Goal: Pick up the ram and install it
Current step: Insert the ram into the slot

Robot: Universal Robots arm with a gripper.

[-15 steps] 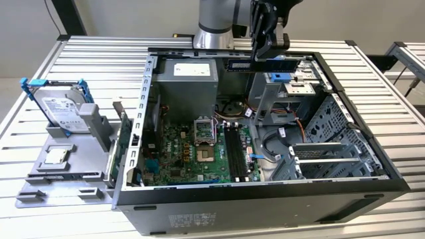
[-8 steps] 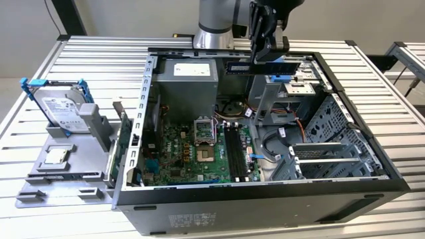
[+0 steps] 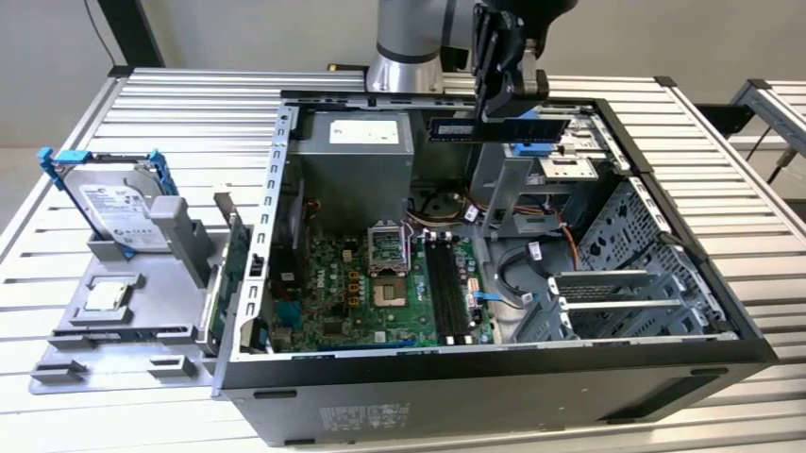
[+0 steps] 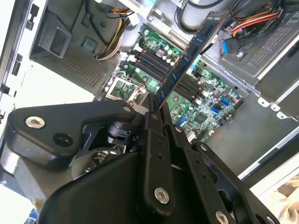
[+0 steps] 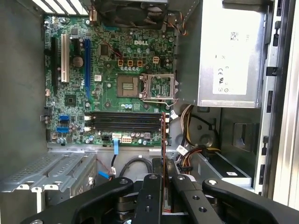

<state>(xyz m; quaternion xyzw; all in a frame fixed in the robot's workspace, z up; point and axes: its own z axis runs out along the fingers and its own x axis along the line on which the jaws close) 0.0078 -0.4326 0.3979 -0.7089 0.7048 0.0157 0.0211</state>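
While the slatted metal counter carries the open black-and-grey computer case, its green motherboard lies exposed at lower centre of the exterior view. At upper centre, above the case, the black pincer is clamped on the thin dark-blue ram stick, which sits level and well apart from the black memory slots.

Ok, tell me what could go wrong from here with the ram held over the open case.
1. The tool grips the ram with a long stretch sticking out past it, so it may tilt or slip under pressure.
2. In the first wrist view the ram stands crosswise to the memory slots; lowered like that, it would likely jam.
3. Loose cables lie close to the slot ends and might snag.
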